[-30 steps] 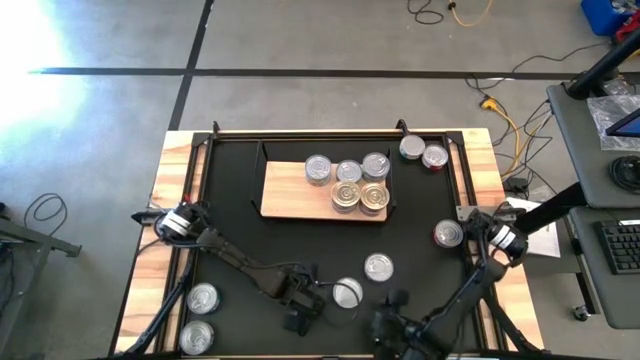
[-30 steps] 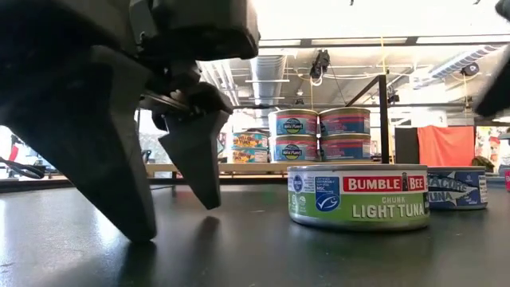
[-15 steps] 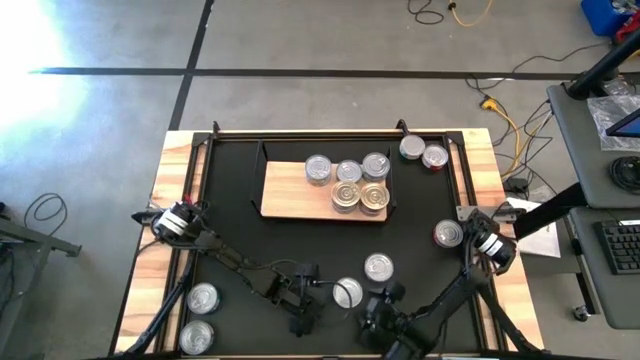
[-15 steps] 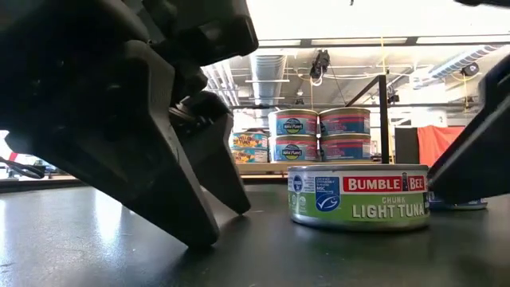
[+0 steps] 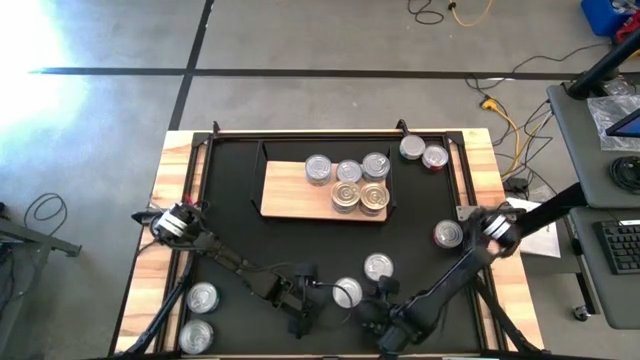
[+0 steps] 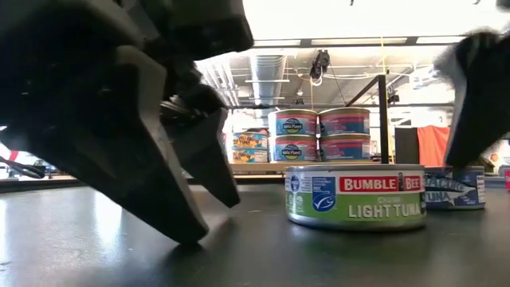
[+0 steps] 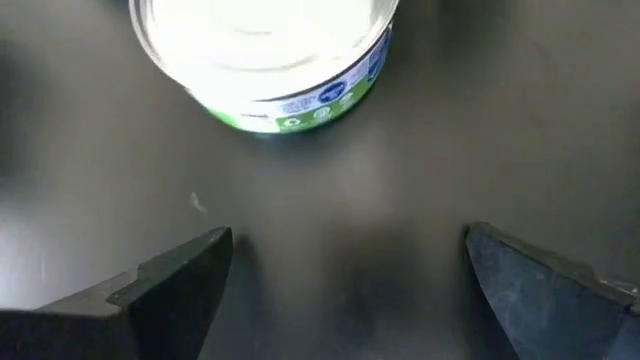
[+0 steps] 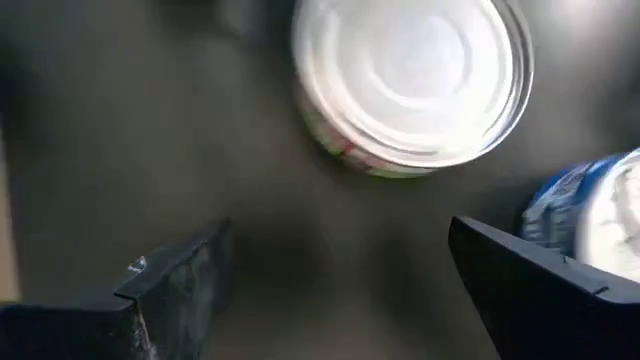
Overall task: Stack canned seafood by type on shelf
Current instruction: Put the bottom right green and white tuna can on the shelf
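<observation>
My left gripper (image 7: 345,290), fingers apart, sits on the black mat just beside the green-labelled light-tuna tin (image 5: 347,292). My right gripper (image 8: 340,290), also spread, flanks its other side. Light-wood shelf board (image 5: 290,192) beyond holds stacked tins.

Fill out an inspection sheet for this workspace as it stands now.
Surface: black mat on a light-wood table.
Job's things: stacked round metal tins on the light-wood shelf board; green-labelled Bumble Bee tuna tin and blue-labelled tin on the mat; two tins by the far right corner, one at the right edge, two at the near left.
Clutter: nothing seen.
Grippers: left gripper open, just short of the green-labelled tin; right gripper open near it.
Cables: yellow cable on the floor.
Surroundings: grey desk with keyboard.
</observation>
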You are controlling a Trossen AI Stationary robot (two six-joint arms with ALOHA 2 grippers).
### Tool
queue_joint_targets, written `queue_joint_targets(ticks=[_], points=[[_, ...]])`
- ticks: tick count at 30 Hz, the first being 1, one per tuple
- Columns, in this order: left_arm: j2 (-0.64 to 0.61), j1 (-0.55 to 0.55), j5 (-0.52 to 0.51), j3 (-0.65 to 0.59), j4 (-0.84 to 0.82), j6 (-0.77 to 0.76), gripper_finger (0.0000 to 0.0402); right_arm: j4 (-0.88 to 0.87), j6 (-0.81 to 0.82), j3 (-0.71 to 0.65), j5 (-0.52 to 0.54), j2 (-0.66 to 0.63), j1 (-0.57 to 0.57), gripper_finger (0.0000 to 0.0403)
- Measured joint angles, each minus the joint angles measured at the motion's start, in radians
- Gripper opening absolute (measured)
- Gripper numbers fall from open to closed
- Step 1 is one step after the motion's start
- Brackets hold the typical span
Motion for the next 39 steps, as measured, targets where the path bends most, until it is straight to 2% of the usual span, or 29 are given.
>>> queue_joint_targets(ticks=[6,11,16,19,24,28,35,39], points=[[-0.010,-0.047,-0.110,-0.035,0.024,-0.096,0.0389,-0.212,-0.323,-0.001,-0.042,-0.127,-0.060,0.0364],[-0.010,-0.064,-0.138,-0.046,0.022,-0.170,0.0389,-0.230,-0.611,0.000,-0.120,-0.203,-0.183,0.0364],[-0.011,-0.076,-0.148,-0.058,0.022,-0.253,0.0389,-0.227,-0.838,-0.002,-0.152,-0.202,-0.273,0.0364],[-0.011,-0.085,-0.153,-0.076,0.029,-0.353,0.0389,-0.218,-0.898,-0.002,-0.158,-0.190,-0.300,0.0364],[-0.015,-0.104,-0.194,-0.129,0.088,-0.444,0.0389,-0.251,-0.922,0.006,-0.260,-0.158,-0.324,0.0364],[-0.018,-0.106,-0.207,-0.139,0.094,-0.441,0.0389,-0.262,-0.987,0.010,-0.293,-0.121,-0.322,0.0364],[-0.034,-0.101,-0.211,-0.173,0.127,-0.425,0.0389,-0.163,-1.115,-0.004,-0.388,-0.089,-0.332,0.0364],[-0.034,-0.105,-0.214,-0.174,0.127,-0.442,0.0389,-0.097,-1.207,-0.018,-0.392,-0.088,-0.338,0.0364]])
